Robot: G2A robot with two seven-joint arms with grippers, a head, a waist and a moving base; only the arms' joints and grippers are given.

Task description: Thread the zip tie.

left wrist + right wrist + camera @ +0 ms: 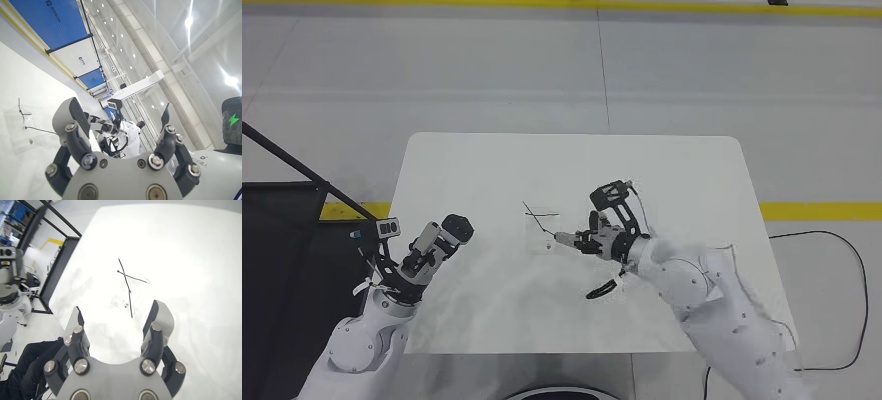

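Zip ties (pixel 124 274), two thin black plastic strips, lie crossed in an X on a clear plastic sheet (pixel 138 294) near the middle of the white table (pixel 682 170). The longer strip's axis runs toward the right tool (pixel 118 311), whose fingers are spread and hold nothing. The shorter strip crosses it near the far end. Small brown specks (pixel 126 305) dot the sheet. The left tool (pixel 121 111), jaws apart, sits at the table's left side, well apart from the ties. Blue wall panels (pixel 56 24) carry small print.
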